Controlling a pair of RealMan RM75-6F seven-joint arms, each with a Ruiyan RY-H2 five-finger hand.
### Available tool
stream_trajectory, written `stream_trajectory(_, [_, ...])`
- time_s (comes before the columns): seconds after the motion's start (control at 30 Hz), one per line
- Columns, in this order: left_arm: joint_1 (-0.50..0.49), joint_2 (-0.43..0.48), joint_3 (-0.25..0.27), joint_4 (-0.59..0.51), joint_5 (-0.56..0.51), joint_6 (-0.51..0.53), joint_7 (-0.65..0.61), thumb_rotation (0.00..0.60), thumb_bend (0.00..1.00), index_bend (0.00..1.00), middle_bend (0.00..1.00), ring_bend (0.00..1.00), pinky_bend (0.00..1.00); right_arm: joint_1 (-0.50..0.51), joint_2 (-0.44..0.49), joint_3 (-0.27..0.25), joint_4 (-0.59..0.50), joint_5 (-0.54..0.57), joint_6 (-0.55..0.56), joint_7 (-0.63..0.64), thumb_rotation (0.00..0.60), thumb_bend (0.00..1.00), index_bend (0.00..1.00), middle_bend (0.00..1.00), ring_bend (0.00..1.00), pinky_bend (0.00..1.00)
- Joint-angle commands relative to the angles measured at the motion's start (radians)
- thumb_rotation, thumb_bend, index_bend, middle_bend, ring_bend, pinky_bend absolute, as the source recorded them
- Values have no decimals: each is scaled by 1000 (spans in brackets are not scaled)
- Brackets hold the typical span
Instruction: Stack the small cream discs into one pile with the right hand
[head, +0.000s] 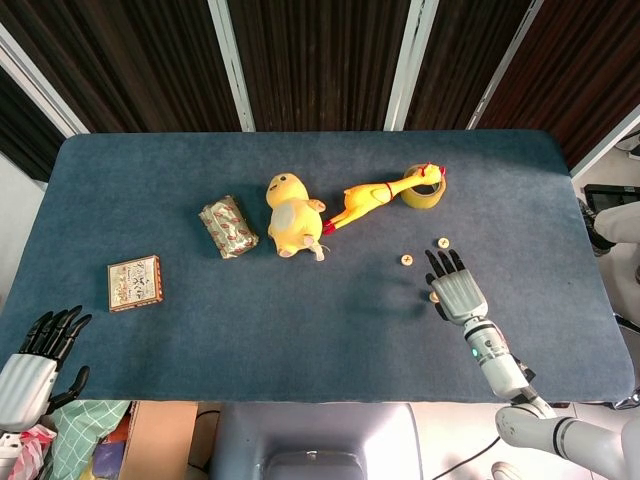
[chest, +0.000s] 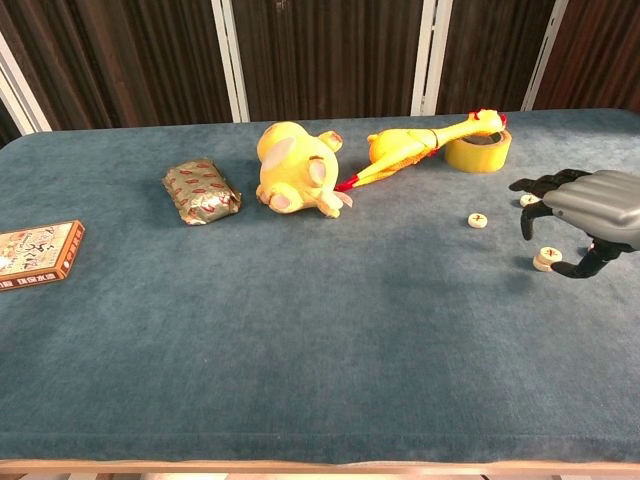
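Observation:
A short pile of small cream discs (chest: 546, 260) sits on the blue table near its right edge, seen in the head view as pile (head: 434, 296) peeking out beside my hand. My right hand (chest: 590, 205) arches over it with fingers spread and holds nothing; its thumb tip is just right of the pile. The same right hand (head: 456, 290) lies palm down in the head view. Two single discs lie apart: one disc (chest: 478, 220) to the left and another disc (chest: 529, 200) under the fingertips. My left hand (head: 30, 365) hangs open off the table's front left corner.
A yellow tape roll (chest: 478, 150) with a rubber chicken (chest: 420, 143) lying across it stands behind the discs. A yellow plush toy (chest: 295, 170), a foil-wrapped packet (chest: 201, 190) and a small printed box (chest: 35, 252) lie further left.

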Motion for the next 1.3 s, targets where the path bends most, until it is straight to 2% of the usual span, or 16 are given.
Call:
stream_trajectory(0.03, [3, 2, 2, -1, 2, 3, 0, 600, 465, 0, 0, 0, 55, -21, 32, -5, -36, -23, 43, 28, 600, 460, 426, 88, 0, 0])
stream_trajectory(0.17, [7, 5, 6, -5, 4, 7, -1, 600, 464, 0, 0, 0, 55, -49, 69, -9, -45, -31, 78, 59, 600, 460, 415, 87, 0, 0])
stream_trajectory(0.3, [7, 5, 8, -7, 11, 8, 3, 600, 464, 0, 0, 0, 55, -61, 79, -16, -3, -3, 53, 70, 600, 460, 419, 87, 0, 0])
stream_trajectory(0.8, [0, 2, 6, -13, 5, -8, 16, 600, 464, 0, 0, 0, 54, -28, -16, -5, 210, 36, -62, 125, 600, 460, 511, 88, 0, 0])
stream_trajectory(1.3, [-12, -4, -3, -8, -10, -26, 14, 600, 464, 0, 0, 0, 55, -18, -35, 8, 254, 31, -79, 161, 600, 460, 564, 88, 0, 0])
